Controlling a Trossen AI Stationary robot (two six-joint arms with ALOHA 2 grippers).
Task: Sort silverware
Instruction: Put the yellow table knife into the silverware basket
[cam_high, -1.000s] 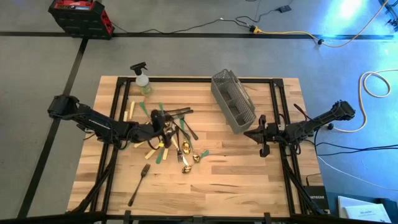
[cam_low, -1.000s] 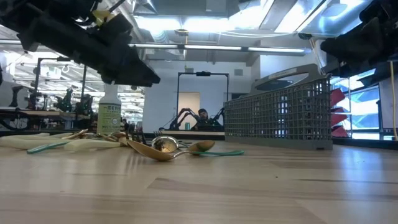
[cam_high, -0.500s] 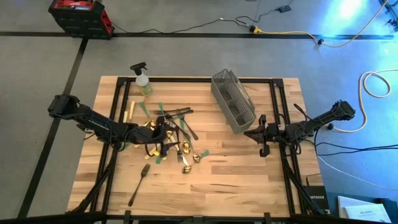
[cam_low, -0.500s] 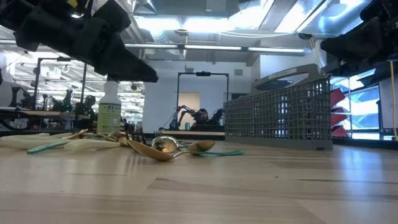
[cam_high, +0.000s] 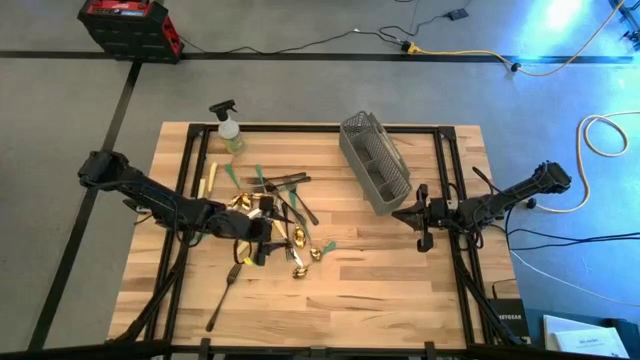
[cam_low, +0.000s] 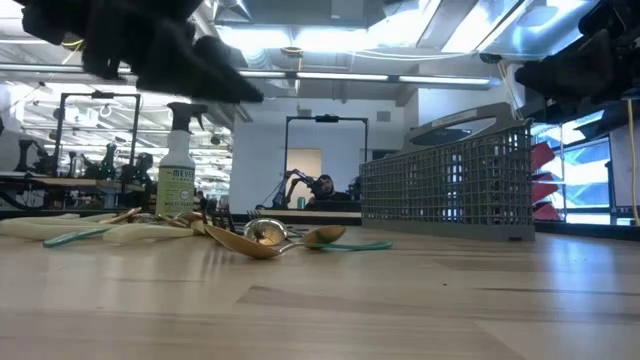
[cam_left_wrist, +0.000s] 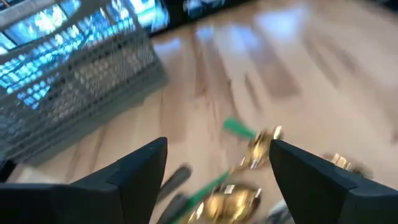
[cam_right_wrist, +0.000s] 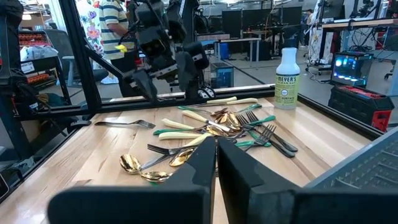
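The silverware (cam_high: 280, 212) lies in a loose pile left of the table's middle: gold spoons (cam_left_wrist: 233, 202), green-handled pieces and dark ones, flat on the wood. One dark fork (cam_high: 224, 296) lies apart, nearer the front edge. My left gripper (cam_high: 256, 243) hovers open over the pile's near side with nothing between its fingers (cam_left_wrist: 143, 168). My right gripper (cam_high: 421, 216) waits shut at the table's right, above the wood; its closed fingers (cam_right_wrist: 216, 163) point toward the pile.
The grey mesh caddy (cam_high: 374, 162) stands upright at the far right of the pile. A spray bottle (cam_high: 228, 128) stands at the far left edge. Bare wood (cam_high: 400, 290) lies along the near right. A person (cam_right_wrist: 115, 28) stands beyond the table.
My left gripper has moved toward the table's near edge and risen, rolling about its own axis, and has stayed open. The silverware has not moved.
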